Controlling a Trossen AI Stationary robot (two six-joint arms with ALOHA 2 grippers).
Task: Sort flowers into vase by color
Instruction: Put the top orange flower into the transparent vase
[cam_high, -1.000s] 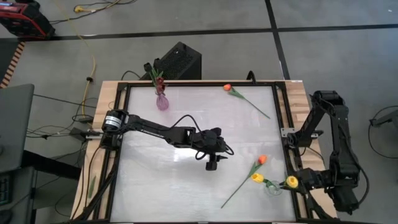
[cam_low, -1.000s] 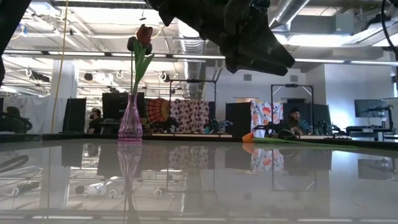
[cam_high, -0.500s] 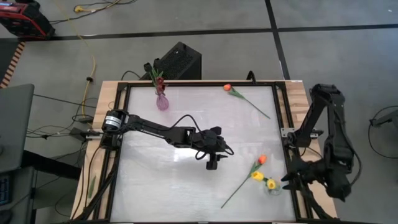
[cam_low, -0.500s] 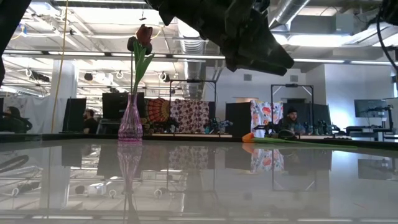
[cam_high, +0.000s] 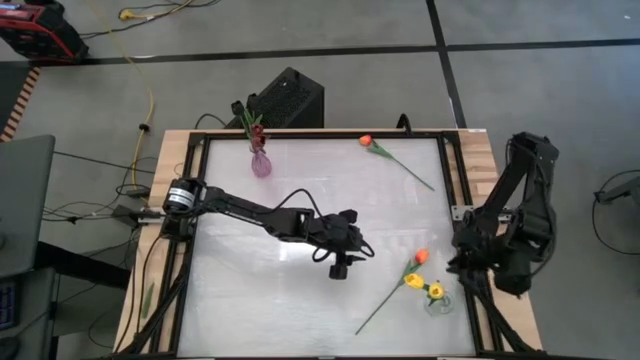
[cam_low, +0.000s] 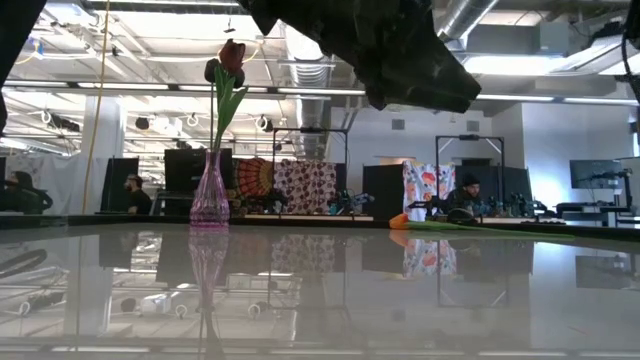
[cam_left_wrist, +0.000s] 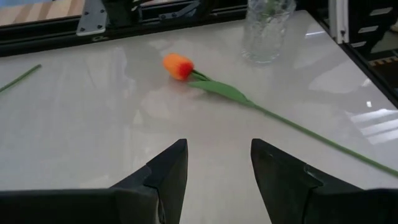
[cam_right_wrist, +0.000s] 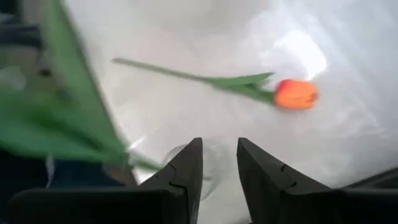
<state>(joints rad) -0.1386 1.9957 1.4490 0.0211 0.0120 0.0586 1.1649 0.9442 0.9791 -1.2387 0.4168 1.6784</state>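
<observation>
A clear glass vase (cam_high: 438, 304) stands near the table's near right corner and shows in the left wrist view too, as the clear vase (cam_left_wrist: 266, 28). Two yellow tulip heads (cam_high: 435, 293) (cam_high: 413, 283) show at it. An orange tulip (cam_high: 421, 257) (cam_left_wrist: 177, 65) lies flat just left of it. A second orange tulip (cam_high: 366, 141) lies near the far edge. A purple vase (cam_high: 260, 163) (cam_low: 210, 195) holds dark red tulips (cam_low: 232, 55). My left gripper (cam_high: 340, 268) (cam_left_wrist: 217, 149) hovers open, left of the near orange tulip. My right gripper (cam_high: 458, 268) (cam_right_wrist: 219, 146) is open, just beyond the clear vase on its far right side.
A black metal frame (cam_high: 455, 200) borders the white tabletop. A dark box (cam_high: 288, 98) sits behind the far edge. Blurred green leaves (cam_right_wrist: 68, 118) rise close in front of my right wrist camera. Bare tabletop lies in the middle and on the left.
My right gripper carried a yellow tulip head from right of the clear vase to over it and let go. It then drew back from the vase, toward the far edge. The yellow tulip now stands in the clear vase.
</observation>
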